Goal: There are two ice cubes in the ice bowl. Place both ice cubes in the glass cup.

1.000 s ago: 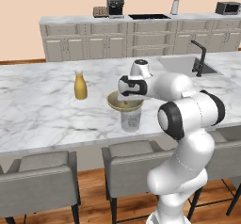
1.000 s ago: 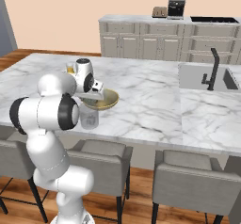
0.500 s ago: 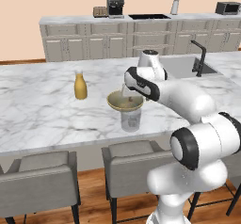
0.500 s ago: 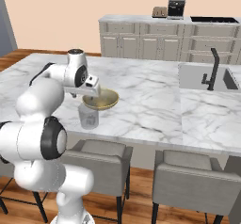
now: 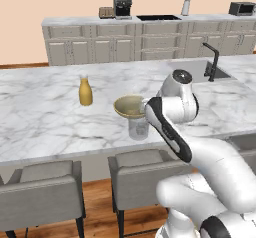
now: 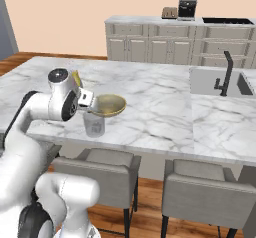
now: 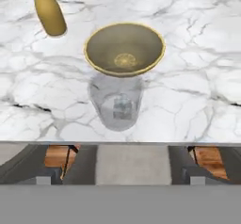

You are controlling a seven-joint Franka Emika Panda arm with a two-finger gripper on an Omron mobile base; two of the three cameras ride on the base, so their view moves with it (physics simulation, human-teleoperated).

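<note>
Glassy, slick little ice cubes [image 7: 123, 108] sit inside the clear cylindrical tumbler [image 7: 116, 106], while the claw appears spread wide, gripping nothing.

Glossy white rounded arm [image 5: 200, 152]; dark joint bands; grey round joint cap
</note>
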